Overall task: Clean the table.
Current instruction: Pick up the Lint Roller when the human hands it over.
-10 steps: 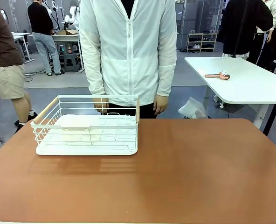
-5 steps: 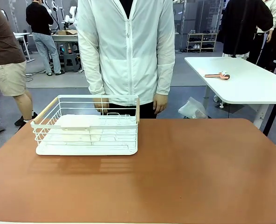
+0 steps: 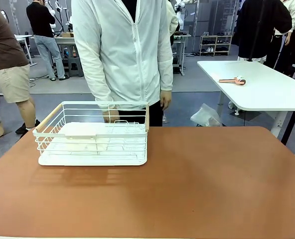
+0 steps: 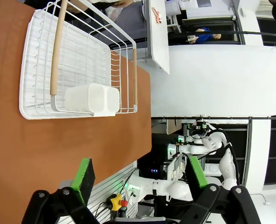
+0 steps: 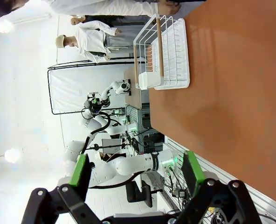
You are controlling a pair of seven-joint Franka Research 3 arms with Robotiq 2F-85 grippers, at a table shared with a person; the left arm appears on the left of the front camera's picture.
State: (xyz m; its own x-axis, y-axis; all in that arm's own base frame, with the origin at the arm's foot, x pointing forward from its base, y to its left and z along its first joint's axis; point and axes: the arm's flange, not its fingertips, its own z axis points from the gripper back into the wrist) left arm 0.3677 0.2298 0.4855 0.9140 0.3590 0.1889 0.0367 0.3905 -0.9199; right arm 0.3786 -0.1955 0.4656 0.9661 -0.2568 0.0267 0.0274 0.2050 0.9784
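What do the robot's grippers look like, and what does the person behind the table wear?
Both the left gripper and right gripper have black, angular linkage fingers with round pivot bolts and green pads. The person wears a white zip-up jacket with long sleeves.

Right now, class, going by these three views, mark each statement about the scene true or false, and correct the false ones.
1. The white wire basket stands on the table, toward the robot's left. True.
2. The basket lies tipped on its side. False: it stands upright on its base.
3. A person in a white jacket stands at the far side, behind the basket. True.
4. The left claw is shut on the basket. False: it is open, apart from the basket, with nothing between its fingers.
5. The reddish tool lies on the brown table. False: it lies on the white-topped table off to the right.
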